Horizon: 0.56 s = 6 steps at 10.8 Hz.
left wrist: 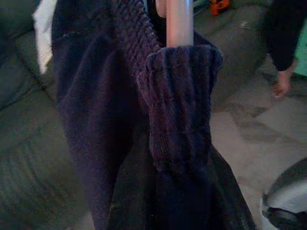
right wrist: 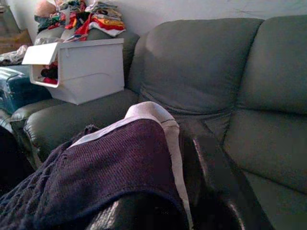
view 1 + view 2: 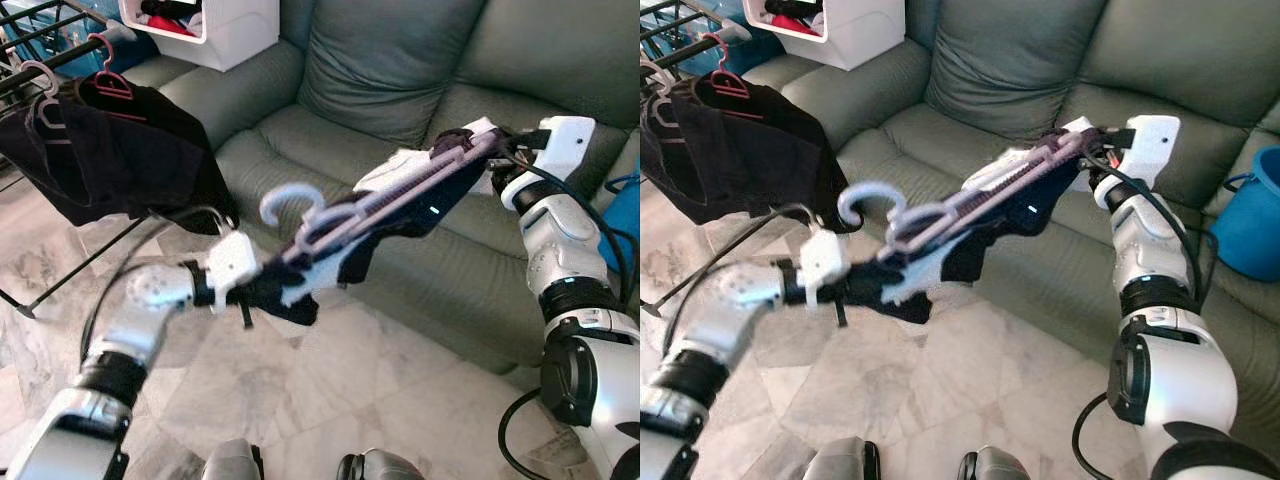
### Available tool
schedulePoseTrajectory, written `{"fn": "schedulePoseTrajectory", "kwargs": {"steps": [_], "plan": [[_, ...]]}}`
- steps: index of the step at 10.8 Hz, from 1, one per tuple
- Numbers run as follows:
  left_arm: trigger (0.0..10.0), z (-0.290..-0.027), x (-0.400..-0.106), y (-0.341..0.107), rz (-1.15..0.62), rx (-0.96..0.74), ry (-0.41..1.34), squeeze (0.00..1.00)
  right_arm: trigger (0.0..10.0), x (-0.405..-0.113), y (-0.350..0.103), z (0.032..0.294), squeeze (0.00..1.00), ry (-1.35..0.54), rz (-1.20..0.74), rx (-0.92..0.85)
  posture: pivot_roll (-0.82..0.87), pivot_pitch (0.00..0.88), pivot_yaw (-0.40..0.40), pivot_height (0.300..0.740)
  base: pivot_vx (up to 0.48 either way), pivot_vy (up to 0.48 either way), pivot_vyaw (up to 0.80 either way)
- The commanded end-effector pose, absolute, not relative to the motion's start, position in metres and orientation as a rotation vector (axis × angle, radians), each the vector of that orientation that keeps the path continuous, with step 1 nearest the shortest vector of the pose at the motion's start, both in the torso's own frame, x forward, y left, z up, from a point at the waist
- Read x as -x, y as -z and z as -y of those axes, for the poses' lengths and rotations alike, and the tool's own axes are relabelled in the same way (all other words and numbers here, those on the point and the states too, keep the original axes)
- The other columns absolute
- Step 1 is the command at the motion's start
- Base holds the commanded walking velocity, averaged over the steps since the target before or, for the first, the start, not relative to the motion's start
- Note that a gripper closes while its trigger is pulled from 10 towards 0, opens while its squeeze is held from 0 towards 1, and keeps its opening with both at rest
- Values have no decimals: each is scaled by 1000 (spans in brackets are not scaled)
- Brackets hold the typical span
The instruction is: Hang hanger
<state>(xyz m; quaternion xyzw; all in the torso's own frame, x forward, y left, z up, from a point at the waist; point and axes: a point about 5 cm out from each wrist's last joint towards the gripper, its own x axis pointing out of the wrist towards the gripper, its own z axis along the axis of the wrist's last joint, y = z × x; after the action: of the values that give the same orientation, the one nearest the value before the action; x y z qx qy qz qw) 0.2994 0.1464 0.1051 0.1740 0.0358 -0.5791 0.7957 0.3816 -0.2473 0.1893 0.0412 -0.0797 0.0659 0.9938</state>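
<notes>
now the hanger [image 3: 330, 215] spans both: right gripper [image 3: 497, 150] clamps one end, left gripper [image 3: 250, 290] seemingly the other.

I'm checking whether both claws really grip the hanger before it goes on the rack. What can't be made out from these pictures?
- Left claw: its fingers are buried in the dark garment in the eye views; the left wrist view shows the hanger's bar running into cloth.
- Right claw: the grip point is covered by fabric in the right wrist view.
- Hanger: its hook is motion-blurred.
- Drying rack: cut off by the picture's edge.
</notes>
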Motion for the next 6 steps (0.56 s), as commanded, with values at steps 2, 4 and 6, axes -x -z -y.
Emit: {"fn": "schedulePoseTrajectory", "kwargs": {"steps": [2,4,6], "plan": [[0,-161,-280,-75,-299,-433,1330,0,0,-381,-241,275,0,-19,351,-61,-70,7,-59,740,0,0,0],[0,-176,-290,-52,-494,-597,1162,0,0,-387,-251,261,0,-63,383,-67,-70,5,-60,740,0,0,0],[0,-182,-298,-43,-568,-594,1004,0,0,-388,-253,257,0,-84,387,-67,-75,5,-61,740,0,0,0]]}}
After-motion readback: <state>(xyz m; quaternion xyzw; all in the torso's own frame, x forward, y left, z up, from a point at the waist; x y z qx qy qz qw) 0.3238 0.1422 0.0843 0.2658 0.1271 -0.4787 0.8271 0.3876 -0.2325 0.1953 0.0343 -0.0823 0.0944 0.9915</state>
